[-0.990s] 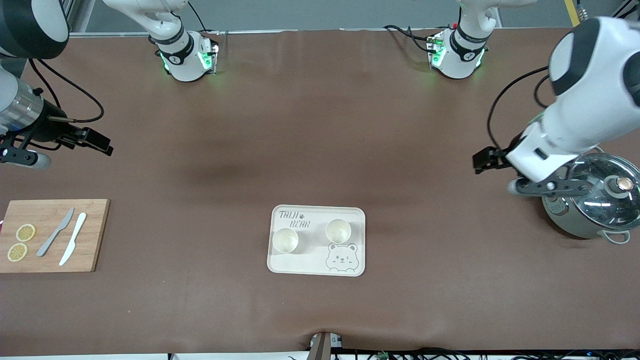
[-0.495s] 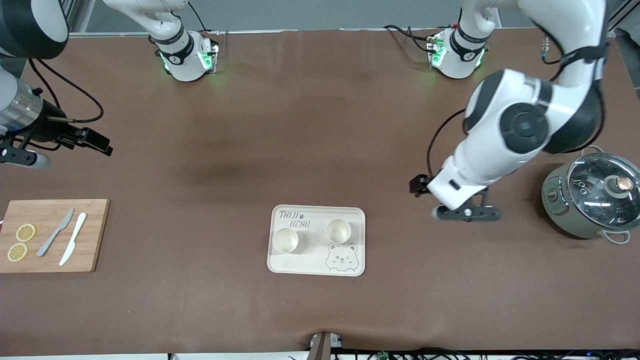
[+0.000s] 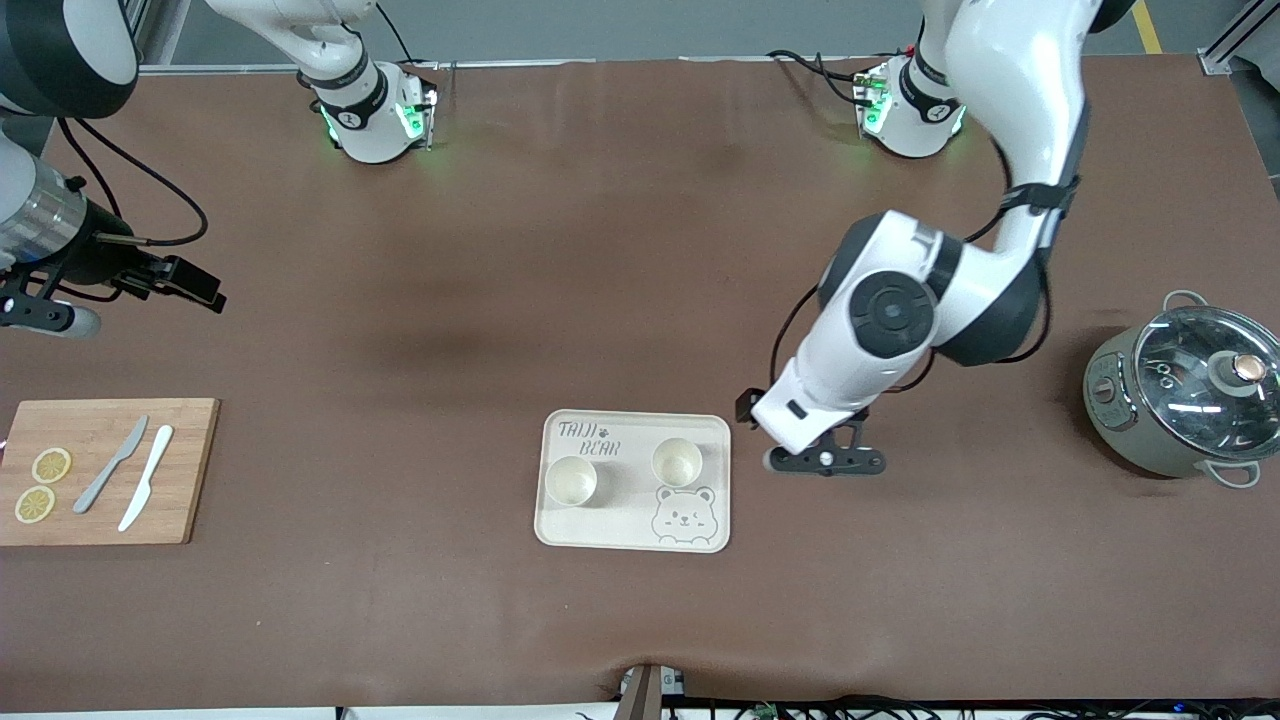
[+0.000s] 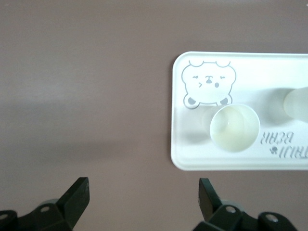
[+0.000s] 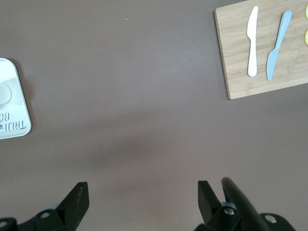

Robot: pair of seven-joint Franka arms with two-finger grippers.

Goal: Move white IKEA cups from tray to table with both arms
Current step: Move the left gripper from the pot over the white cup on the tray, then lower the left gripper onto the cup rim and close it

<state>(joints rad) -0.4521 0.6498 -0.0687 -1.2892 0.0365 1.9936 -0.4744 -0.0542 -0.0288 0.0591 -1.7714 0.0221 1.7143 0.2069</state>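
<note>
Two changes noted, both to one arm; nothing else stirred.

Checked the table [image 3: 640, 300] first: same brown sheet, same load as a second earlier.

Followed the left arm [image 3: 890, 310] next. Had hung over the pot [image 3: 1180, 400] at its own end of the tabletop a second before. Swung in fast along the tabletop and was still moving just short of the tray [image 3: 630, 520]. Waited throughout with the right arm [image 3: 40, 230], held high above the tabletop's edge at its own end, over bare sheet just clear of the board [image 3: 180, 480].

Found the tray unmoved, midway along the tabletop's edge nearest the front camera, a little in from it.

Looked at the left gripper [image 3: 825, 462] then: over bare table just beside the tray's short edge, not yet over the tray. Stood wide open, nothing between the fingers, as the left wrist view confirmed. Saw the right gripper [image 3: 50, 318] likewise spread wide and empty.

Came last to the cups [image 3: 571, 480]: both upright on the tray, apart from each other, neither touched. Sat closest to the left gripper with the cup [image 3: 676, 461] by the bear drawing, toward the tray's left-arm edge.

Judged the task barely begun: approach nearly finished on one side, not started on the other. Needed, most likely, a short reach over the rim and a descent around that closer cup.
</note>
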